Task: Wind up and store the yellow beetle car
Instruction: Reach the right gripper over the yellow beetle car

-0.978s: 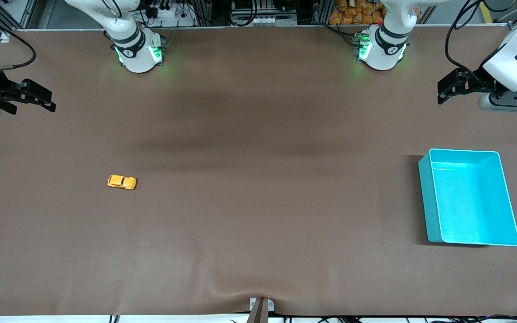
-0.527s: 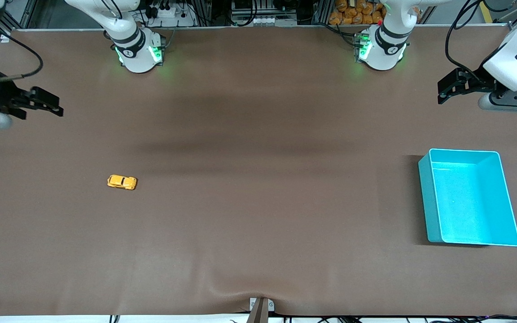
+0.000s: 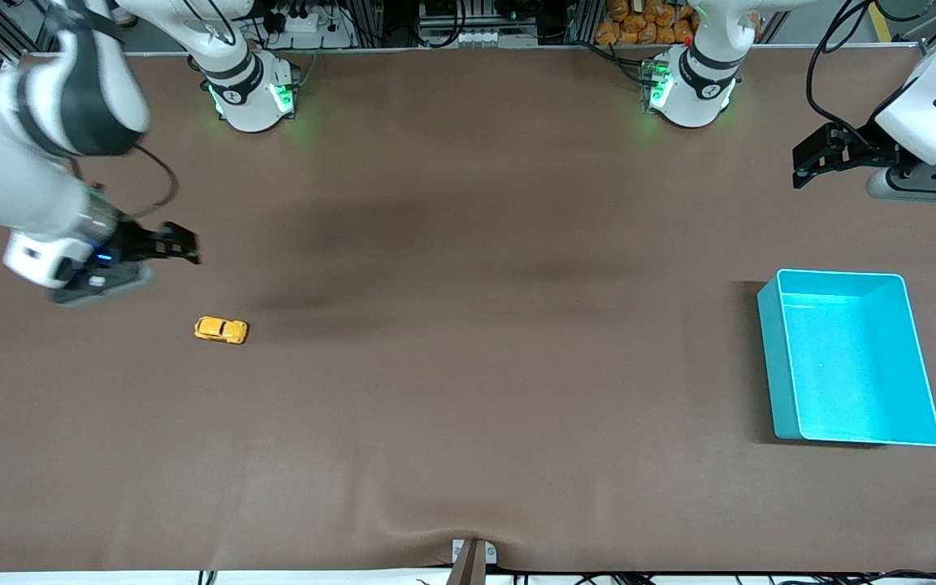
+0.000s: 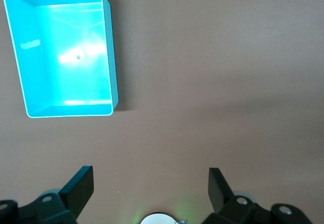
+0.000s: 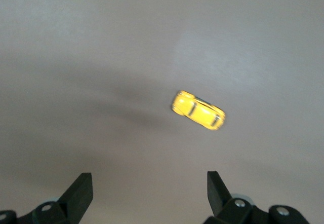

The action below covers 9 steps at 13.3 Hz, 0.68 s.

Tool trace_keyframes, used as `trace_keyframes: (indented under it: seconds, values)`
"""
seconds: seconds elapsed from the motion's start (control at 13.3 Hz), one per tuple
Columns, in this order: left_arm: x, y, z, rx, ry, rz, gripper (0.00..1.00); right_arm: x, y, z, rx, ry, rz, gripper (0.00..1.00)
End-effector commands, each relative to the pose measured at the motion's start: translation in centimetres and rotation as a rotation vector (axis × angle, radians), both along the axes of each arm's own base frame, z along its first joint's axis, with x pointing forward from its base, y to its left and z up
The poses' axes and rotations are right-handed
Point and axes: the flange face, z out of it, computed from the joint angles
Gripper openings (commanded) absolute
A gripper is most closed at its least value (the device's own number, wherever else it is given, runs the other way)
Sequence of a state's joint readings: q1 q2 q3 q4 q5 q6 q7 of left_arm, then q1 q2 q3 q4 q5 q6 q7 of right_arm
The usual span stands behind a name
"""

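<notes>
The yellow beetle car (image 3: 221, 329) sits on its wheels on the brown table toward the right arm's end. It also shows in the right wrist view (image 5: 198, 110). My right gripper (image 3: 184, 246) is open and empty, up in the air over the table a little way from the car; its fingers (image 5: 81, 193) stand wide apart. The teal bin (image 3: 850, 357) stands empty toward the left arm's end and shows in the left wrist view (image 4: 63, 51). My left gripper (image 3: 811, 162) is open and empty, waiting near the table's edge at the left arm's end.
The brown mat (image 3: 468, 366) has a raised wrinkle at its edge nearest the front camera. The two arm bases (image 3: 253, 93) (image 3: 691, 89) stand along the edge farthest from the front camera. Cables and equipment lie off the table there.
My right arm has swung in from the table's end toward the car, and its gripper is now much closer to it. The car, the bin and the left arm have not moved.
</notes>
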State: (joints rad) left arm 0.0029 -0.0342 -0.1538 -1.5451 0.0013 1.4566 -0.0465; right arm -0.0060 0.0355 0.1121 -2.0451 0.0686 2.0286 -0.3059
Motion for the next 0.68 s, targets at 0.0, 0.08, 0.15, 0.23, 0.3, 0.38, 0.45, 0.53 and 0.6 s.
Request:
trace_keyframes:
  seconds: [0.0,0.08,0.15,0.23,0.3,0.38,0.45,0.53,0.6]
  values:
    - [-0.6,0.0,0.7,-0.014,0.0,0.016,1.0,0.9,0.9,-4.6,-0.007,0.022,0.258,1.0]
    - [-0.6,0.0,0.7,-0.014,0.0,0.016,1.0,1.6,0.9,-6.2,-0.006,-0.009,0.352,1.0]
    - [-0.6,0.0,0.7,-0.014,0.0,0.016,1.0,2.2,0.8,-8.2,-0.004,-0.01,0.398,1.0]
    - [-0.6,0.0,0.7,-0.014,0.0,0.016,1.0,2.5,0.7,-9.9,-0.014,-0.003,0.44,1.0]
    - [-0.6,0.0,0.7,-0.014,0.0,0.016,1.0,2.8,0.6,-11.3,-0.045,0.0,0.507,1.0]
    - [-0.6,0.0,0.7,-0.014,0.0,0.016,1.0,3.1,0.6,-12.7,-0.081,0.012,0.589,1.0]
    - [-0.6,0.0,0.7,-0.014,-0.001,0.016,1.0,3.4,1.0,-13.7,-0.115,0.006,0.653,1.0]
    - [-0.5,0.0,0.6,-0.014,0.0,0.016,1.0,3.5,1.8,-14.2,-0.143,-0.004,0.703,1.0]
    - [-0.5,0.0,0.6,-0.014,0.0,0.016,1.0,3.4,2.2,-14.7,-0.161,0.0,0.733,1.0]
